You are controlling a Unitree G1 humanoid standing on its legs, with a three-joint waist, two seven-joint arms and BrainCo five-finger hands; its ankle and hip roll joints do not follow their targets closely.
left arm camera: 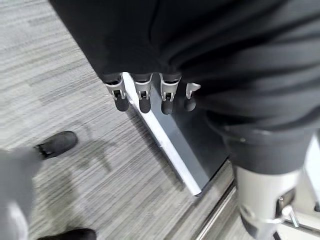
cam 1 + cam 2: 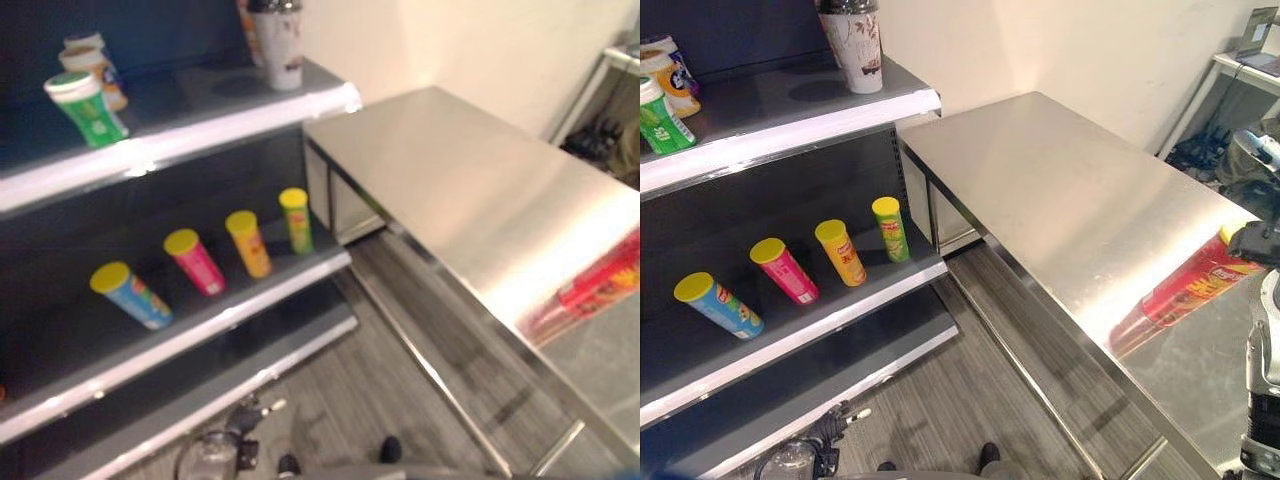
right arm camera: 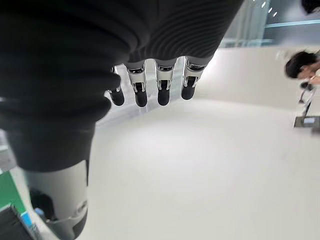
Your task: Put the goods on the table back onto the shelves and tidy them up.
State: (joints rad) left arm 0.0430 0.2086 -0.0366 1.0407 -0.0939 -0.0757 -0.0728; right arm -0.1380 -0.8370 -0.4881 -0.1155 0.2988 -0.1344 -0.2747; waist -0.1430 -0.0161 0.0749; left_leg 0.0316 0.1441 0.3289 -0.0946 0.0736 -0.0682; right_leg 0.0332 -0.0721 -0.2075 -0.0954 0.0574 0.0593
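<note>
A red chip can [image 2: 1195, 285] with a yellow lid stands upright near the right end of the steel table [image 2: 1060, 180]. My right forearm [image 2: 1262, 360] rises at the right edge just beside that can. In the right wrist view my right hand [image 3: 161, 82] has straight fingers and holds nothing, with a pale wall past it. My left hand [image 1: 142, 92] hangs low over the grey floor by the shelf unit's bottom edge, its fingers relaxed and empty. Several yellow-lidded chip cans stand on the middle shelf [image 2: 840, 322]: blue [image 2: 720, 305], pink [image 2: 787, 272], orange [image 2: 842, 252], green [image 2: 890, 228].
The top shelf [image 2: 790, 135] carries a green-and-white tub [image 2: 655, 118], other tubs behind it and a tall white cup [image 2: 860, 45]. The table butts against the shelf unit's right end. A white desk [image 2: 1245, 60] stands at the far right. A person [image 3: 300, 65] shows in the right wrist view.
</note>
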